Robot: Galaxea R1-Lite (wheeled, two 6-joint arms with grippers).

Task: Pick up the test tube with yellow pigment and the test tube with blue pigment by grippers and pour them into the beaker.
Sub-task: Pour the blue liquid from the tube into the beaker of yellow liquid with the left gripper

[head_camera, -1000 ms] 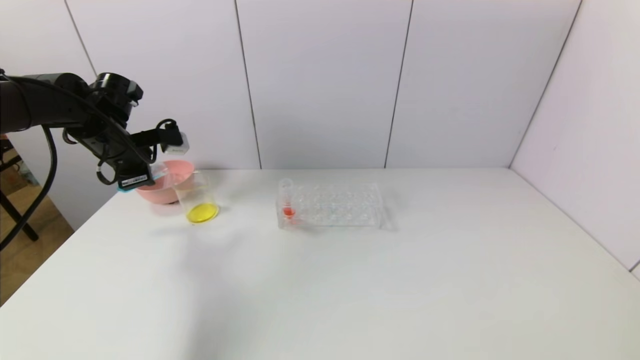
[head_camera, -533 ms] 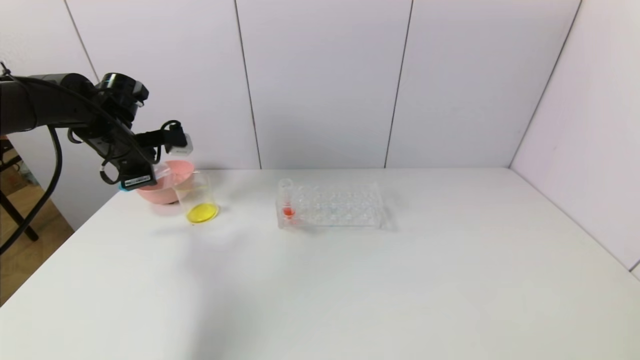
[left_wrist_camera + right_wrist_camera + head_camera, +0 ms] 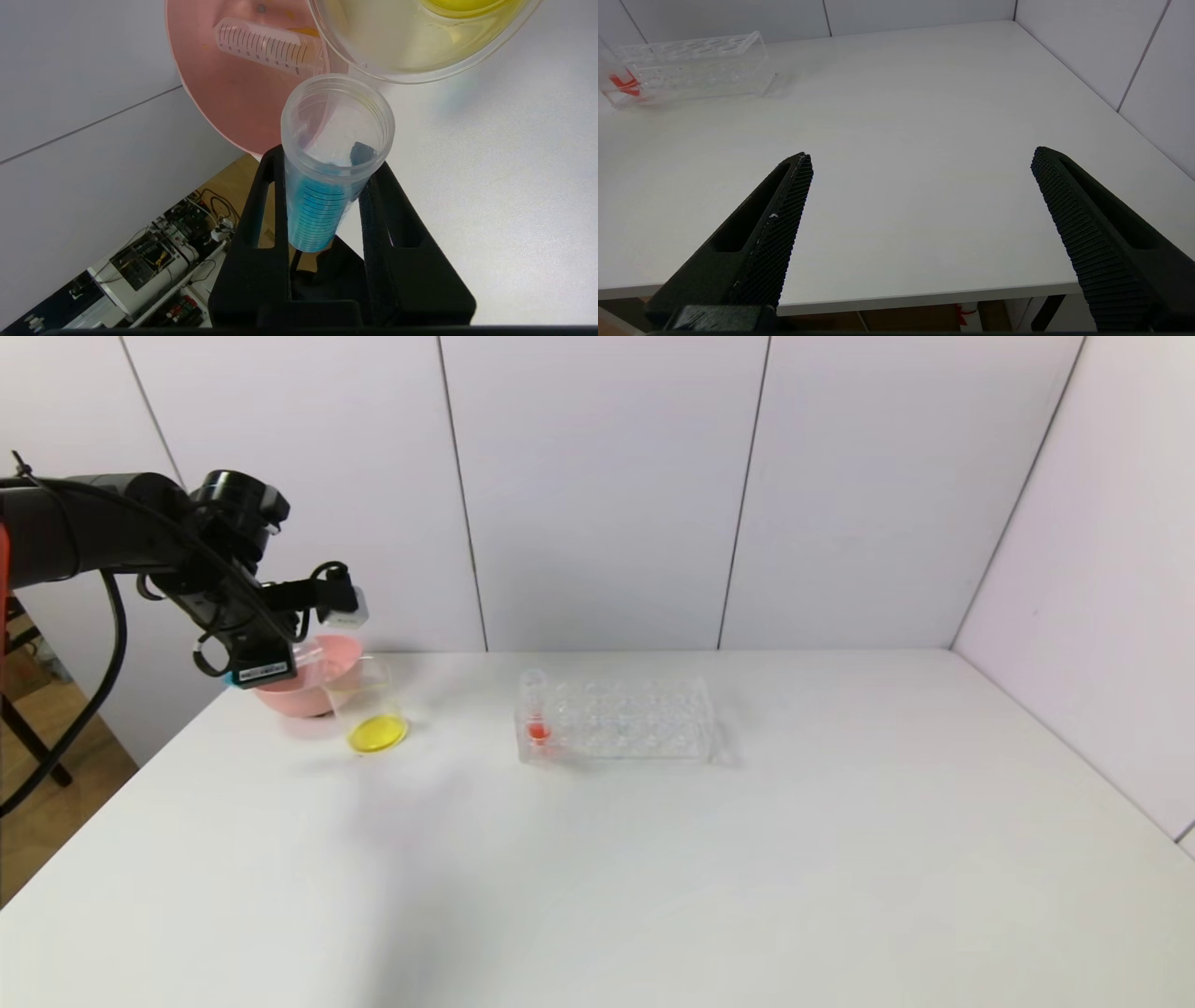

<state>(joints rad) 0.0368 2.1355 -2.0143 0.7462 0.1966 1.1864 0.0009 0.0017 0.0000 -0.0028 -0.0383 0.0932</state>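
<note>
My left gripper point(image 3: 327, 163) is shut on the test tube with blue pigment point(image 3: 317, 210), held at the table's far left. Blue liquid sits in the tube's lower end, and its open mouth lies just short of the beaker's rim. The beaker point(image 3: 367, 707) point(image 3: 411, 51) stands in front of the pink bowl with yellow liquid point(image 3: 378, 734) in its bottom. In the head view my left gripper point(image 3: 271, 663) hovers over the bowl's left side. A clear graduated tube with a yellowish trace point(image 3: 271, 39), the test tube with yellow pigment, lies in the bowl. My right gripper point(image 3: 922, 154) stands open over the table's near edge, holding nothing.
The pink bowl point(image 3: 322, 663) sits at the far left, touching the beaker. A clear tube rack point(image 3: 621, 719) stands mid-table with a red-orange tube point(image 3: 537, 714) at its left end. The table edge drops off just left of the bowl.
My left arm has shifted slightly right. The grip has stayed shut. Nothing else has moved.
</note>
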